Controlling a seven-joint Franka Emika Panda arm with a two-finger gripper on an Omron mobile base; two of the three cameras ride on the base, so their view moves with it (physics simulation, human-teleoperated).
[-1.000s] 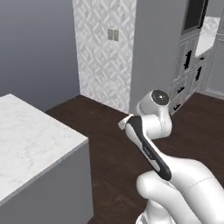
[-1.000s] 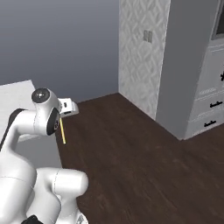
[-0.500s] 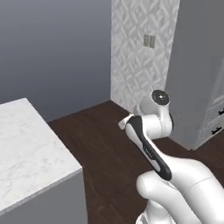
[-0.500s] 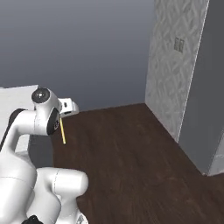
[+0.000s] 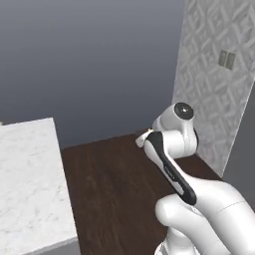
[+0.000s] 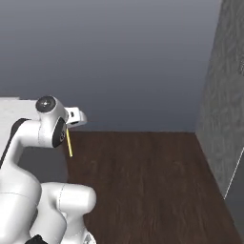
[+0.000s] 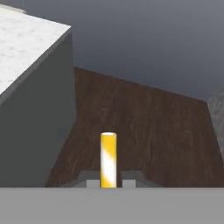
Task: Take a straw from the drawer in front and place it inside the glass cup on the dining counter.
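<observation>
Operator, your gripper (image 7: 108,183) is closed tight on the straw (image 7: 108,159), pads (image 7: 92,183) pinching it either side. In right base view the straw (image 6: 69,143) hangs below the wrist, tilted slightly, over dark wood floor (image 6: 143,181). Dining counter (image 5: 27,184) sits to arm's left, well apart from the straw. Grey wall (image 5: 89,64) ahead, patterned wall (image 5: 219,94) on the right.

Straw (image 6: 70,144) top behind the wrist; dining counter (image 5: 30,184) cut off left
</observation>
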